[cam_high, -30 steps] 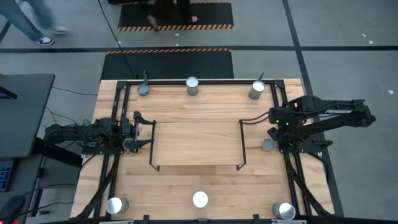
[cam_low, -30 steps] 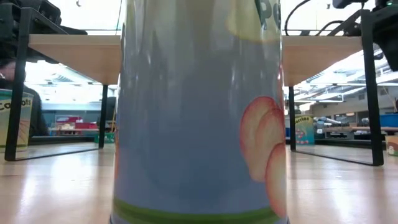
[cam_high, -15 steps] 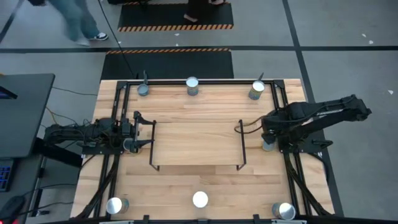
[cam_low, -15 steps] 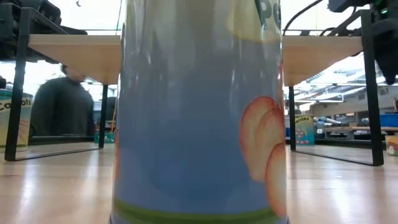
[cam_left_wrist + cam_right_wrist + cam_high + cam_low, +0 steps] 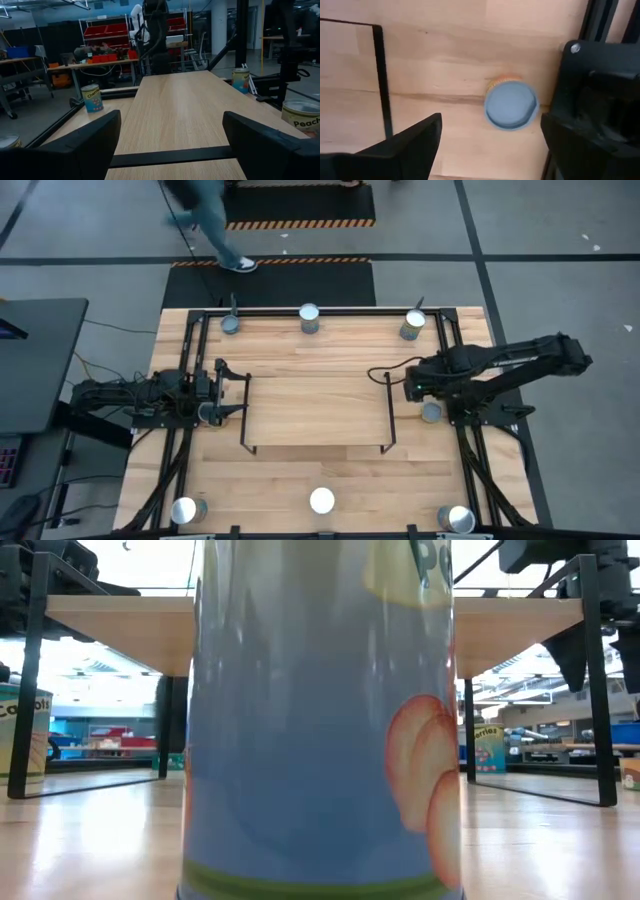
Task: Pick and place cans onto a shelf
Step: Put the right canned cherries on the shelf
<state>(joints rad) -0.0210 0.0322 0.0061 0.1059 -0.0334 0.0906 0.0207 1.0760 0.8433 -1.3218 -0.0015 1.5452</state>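
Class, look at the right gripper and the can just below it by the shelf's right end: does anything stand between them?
Nothing visible does. The right gripper, jaws open, hovers over the can, with only bare table around it. The shelf frame stands aside.

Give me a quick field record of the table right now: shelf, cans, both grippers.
shelf: mid-table, nothing on its board
cans: eight on the tabletop, none shelved; three along the far edge, three along the near edge, one at each shelf end
left gripper: fingers open, at the shelf's left end, beside a can
right gripper: fingers open, above the right-end can, not touching it
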